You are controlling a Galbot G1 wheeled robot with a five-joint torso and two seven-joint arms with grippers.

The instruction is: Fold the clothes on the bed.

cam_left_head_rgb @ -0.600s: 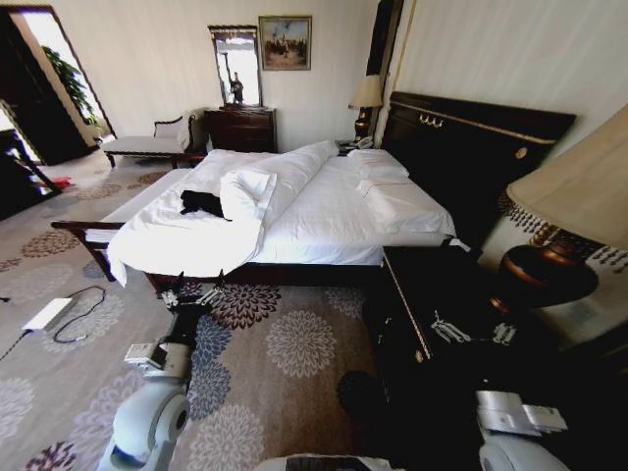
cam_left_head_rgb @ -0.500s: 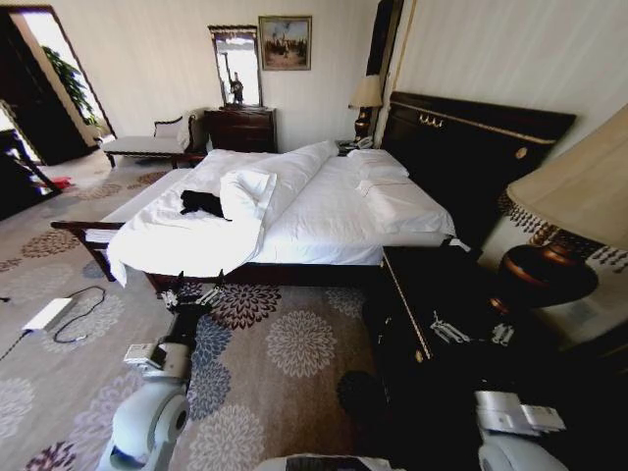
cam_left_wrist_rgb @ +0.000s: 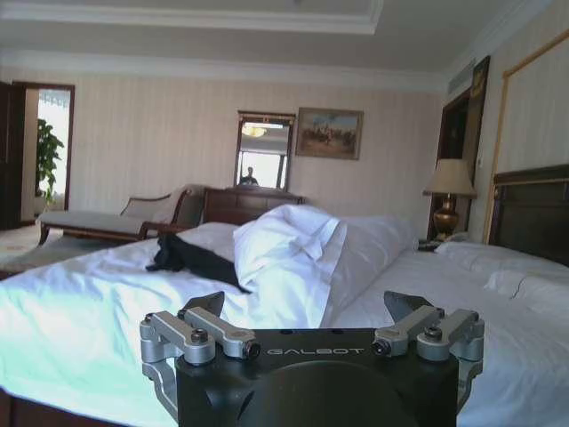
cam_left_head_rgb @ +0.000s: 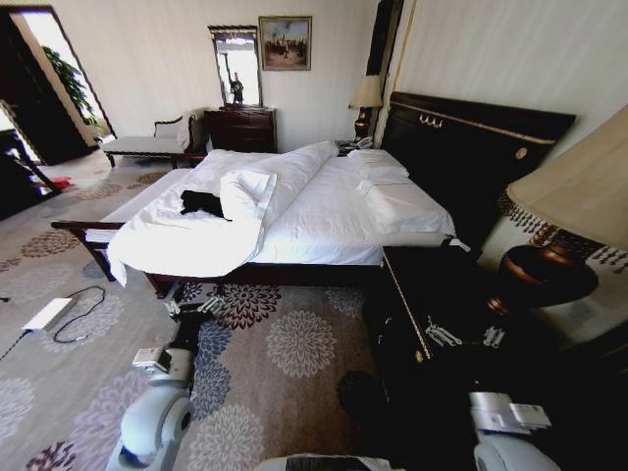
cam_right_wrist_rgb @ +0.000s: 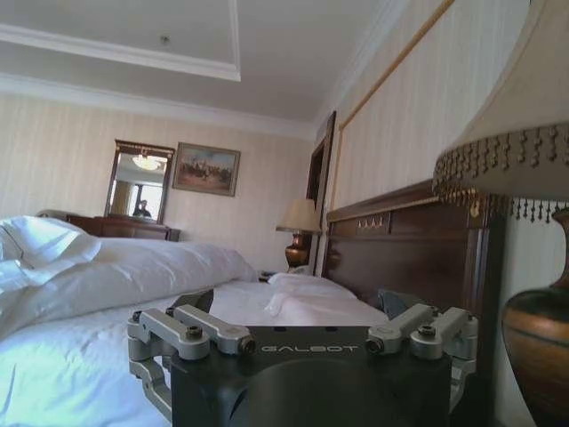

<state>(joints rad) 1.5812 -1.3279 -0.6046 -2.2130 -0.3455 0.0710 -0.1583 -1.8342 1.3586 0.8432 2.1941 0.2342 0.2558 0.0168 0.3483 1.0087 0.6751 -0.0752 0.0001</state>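
While my left gripper [cam_left_head_rgb: 193, 306] & right gripper [cam_left_head_rgb: 461, 337] have drifted a bit lower in head view vs a moment ago, both jaws wide w/ nothing held, folding isn't begun; left wrist: crumpled soft black T-shirt [cam_left_wrist_rgb: 191, 257] on smooth white bed [cam_left_wrist_rgb: 80, 311] beside puffy duvet [cam_left_wrist_rgb: 293, 258]; right wrist: dark wood headboard [cam_right_wrist_rgb: 400, 249].

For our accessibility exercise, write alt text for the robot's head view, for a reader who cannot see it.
A black T-shirt lies crumpled on a white bed, beside the rolled-back duvet. The robot stands off the bed on patterned carpet, left gripper open and low near the bed's side, right gripper open over a dark nightstand.
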